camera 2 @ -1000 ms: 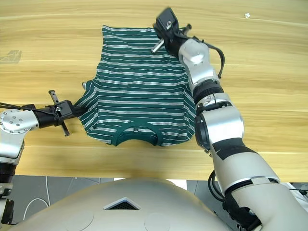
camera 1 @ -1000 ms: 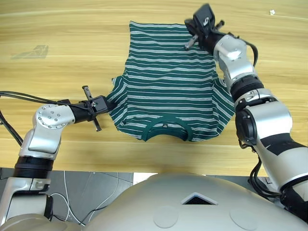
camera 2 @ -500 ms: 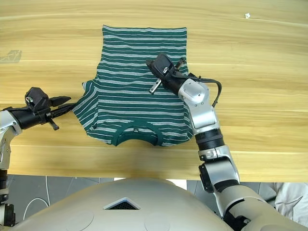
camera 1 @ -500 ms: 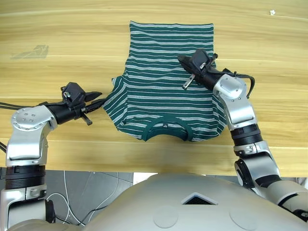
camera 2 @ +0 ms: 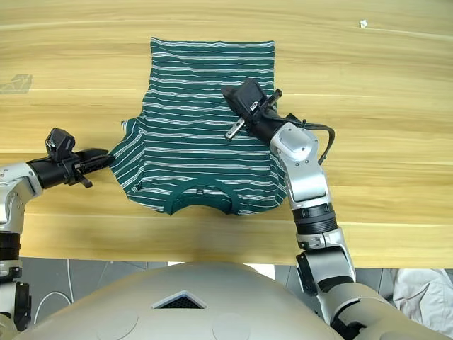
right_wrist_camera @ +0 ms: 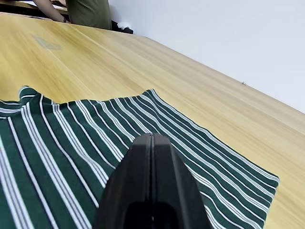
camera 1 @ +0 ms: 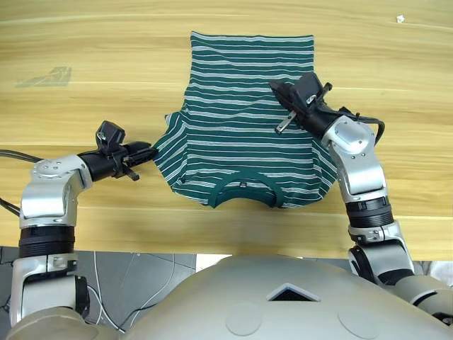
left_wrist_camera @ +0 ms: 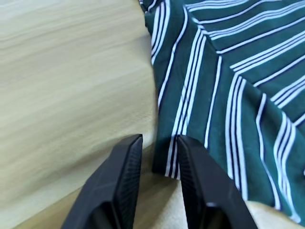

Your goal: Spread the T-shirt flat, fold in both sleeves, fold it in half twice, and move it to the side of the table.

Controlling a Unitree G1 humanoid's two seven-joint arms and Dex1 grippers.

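One T-shirt (camera 1: pixel 244 127), dark green with white stripes, is laid on the wooden desk (camera 1: pixel 85 42). Its collar is turned toward the robot and its hem lies at the far end. The left sleeve is spread outward. The right sleeve is partly hidden under the right arm.

- Left pincer (left_wrist_camera: pixel 159 150): set low at the desk surface beside the left sleeve. The fingers (left_wrist_camera: pixel 126 176) are parted by a narrow gap, and the sleeve's edge reaches into that gap. Nothing is clamped.
- Right pincer (right_wrist_camera: pixel 151 140): fingers pressed fully together, nothing held. It is poised over the shirt's right half. It does not touch the cloth.

A small white scrap (camera 1: pixel 400 18) is seen at the desk's far right, well apart from the shirt.
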